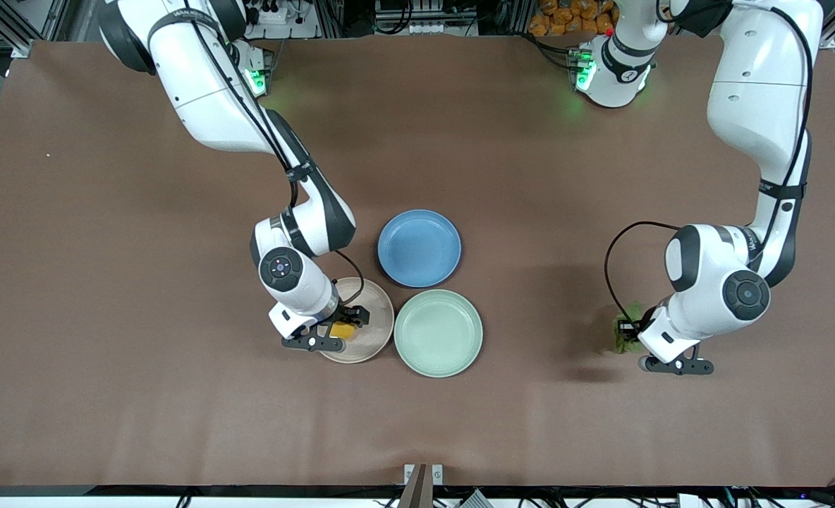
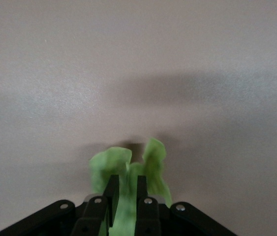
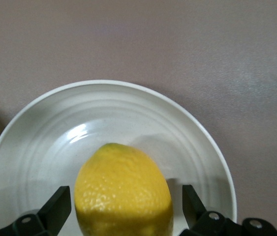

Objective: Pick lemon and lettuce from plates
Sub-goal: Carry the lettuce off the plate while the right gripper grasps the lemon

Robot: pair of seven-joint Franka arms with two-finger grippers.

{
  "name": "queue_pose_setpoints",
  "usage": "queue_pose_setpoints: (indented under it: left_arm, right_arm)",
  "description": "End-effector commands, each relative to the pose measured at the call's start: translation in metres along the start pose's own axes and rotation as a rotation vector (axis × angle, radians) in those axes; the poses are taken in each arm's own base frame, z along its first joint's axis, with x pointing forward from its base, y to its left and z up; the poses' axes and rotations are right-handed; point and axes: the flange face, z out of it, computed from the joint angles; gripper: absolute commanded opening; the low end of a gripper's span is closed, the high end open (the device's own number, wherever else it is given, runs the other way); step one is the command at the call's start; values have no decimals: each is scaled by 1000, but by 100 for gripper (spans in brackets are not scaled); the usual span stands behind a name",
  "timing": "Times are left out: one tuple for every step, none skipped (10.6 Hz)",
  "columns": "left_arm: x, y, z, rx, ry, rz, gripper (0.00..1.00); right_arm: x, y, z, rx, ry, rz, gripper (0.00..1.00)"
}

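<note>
- The left gripper (image 1: 628, 329), over bare table toward the left arm's end, pinches the crinkly, limp lettuce (image 2: 128, 172); that pick looks done.
- The right gripper (image 3: 123, 206) straddles the dimpled oval lemon (image 3: 122, 189) on the smooth beige plate (image 1: 379, 331), fingers (image 3: 54, 209) spread, not touching.
- Next, probably: close and lift.

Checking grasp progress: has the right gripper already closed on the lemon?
No: the right gripper straddles the lemon on the beige plate, gaps showing beside both fingers.
</note>
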Motion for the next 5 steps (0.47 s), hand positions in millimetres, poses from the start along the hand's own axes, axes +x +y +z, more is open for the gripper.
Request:
queue_pose_setpoints:
  left_arm:
    - [0,2,-7,20,4,15,100]
    - [3,-2,-17,20,19,13,100]
    - [4,-5,-40,22,29,11,100]
    - [3,-10,-67,47,17,19,100]
    - [1,-10,-103,92,26,49,100]
  right_arm:
    - [1,-7,7,7,16,-4,100]
    - [1,-8,8,9,20,-4,100]
    - [0,-8,12,6,20,-5,100]
    - [1,-8,14,7,21,-7,100]
    - [1,-8,14,7,23,-11,97]
